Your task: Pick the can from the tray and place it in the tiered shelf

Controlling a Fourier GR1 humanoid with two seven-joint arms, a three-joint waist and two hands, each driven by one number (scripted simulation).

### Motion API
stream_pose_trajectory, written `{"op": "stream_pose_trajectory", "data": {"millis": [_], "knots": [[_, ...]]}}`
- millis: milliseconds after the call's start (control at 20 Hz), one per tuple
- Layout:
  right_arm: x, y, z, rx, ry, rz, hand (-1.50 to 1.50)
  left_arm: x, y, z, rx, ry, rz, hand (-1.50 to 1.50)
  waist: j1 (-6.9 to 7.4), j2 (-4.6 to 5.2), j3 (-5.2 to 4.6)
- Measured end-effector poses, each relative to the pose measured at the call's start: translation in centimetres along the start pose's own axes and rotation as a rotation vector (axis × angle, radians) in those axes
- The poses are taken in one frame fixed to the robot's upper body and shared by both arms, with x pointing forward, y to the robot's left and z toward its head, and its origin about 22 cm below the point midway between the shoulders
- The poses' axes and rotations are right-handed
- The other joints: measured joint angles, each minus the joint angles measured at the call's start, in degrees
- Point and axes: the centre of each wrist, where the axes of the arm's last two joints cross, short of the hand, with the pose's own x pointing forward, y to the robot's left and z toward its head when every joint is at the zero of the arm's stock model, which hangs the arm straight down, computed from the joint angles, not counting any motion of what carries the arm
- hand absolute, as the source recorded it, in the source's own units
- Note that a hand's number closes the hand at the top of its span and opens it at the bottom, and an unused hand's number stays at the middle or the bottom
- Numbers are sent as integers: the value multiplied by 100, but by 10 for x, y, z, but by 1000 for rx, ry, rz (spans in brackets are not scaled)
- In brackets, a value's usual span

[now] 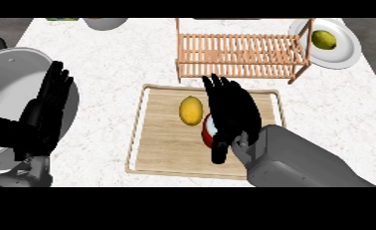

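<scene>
On the pale desk (pixel 110 64), the wooden tray (pixel 158 149) sits near the front edge, and the right hand (pixel 234 114) lies over its middle, palm down, with the fingers (pixel 220 90) straight and close together, pointing toward the far edge of the tray. The can (pixel 208 130) stands in the tray under that hand: only a sliver of its red side and pale top shows at the left of the palm, between the palm and the thumb, which hangs down along the can's near side. The fingers reach past the can and are not curled round it. A yellow lemon (pixel 191 110) lies in the tray just left of the can and hand. The tiered shelf (pixel 242 55) stands behind the tray's far edge. At the desk's far right corner, a white plate (pixel 345 55) carries a green-yellow fruit (pixel 324 40). The left hand (pixel 46 109) rests open at the left edge, fingers up, above a grey round pan (pixel 18 79).
</scene>
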Motion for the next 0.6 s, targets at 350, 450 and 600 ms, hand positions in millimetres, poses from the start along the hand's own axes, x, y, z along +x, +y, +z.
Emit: {"op": "stream_pose_trajectory", "data": {"millis": [350,450,600], "knots": [[-8,16,-5,-11,25,-9,-150,-6,-4,3,-2,3,1,0,-2,11,2],[-12,22,-12,-12,35,-7,-150,-2,-3,3,-5,3,3,0,10,13,2],[-11,31,-10,-16,33,-15,-150,-4,-8,1,-7,2,7,0,3,15,3]]}}
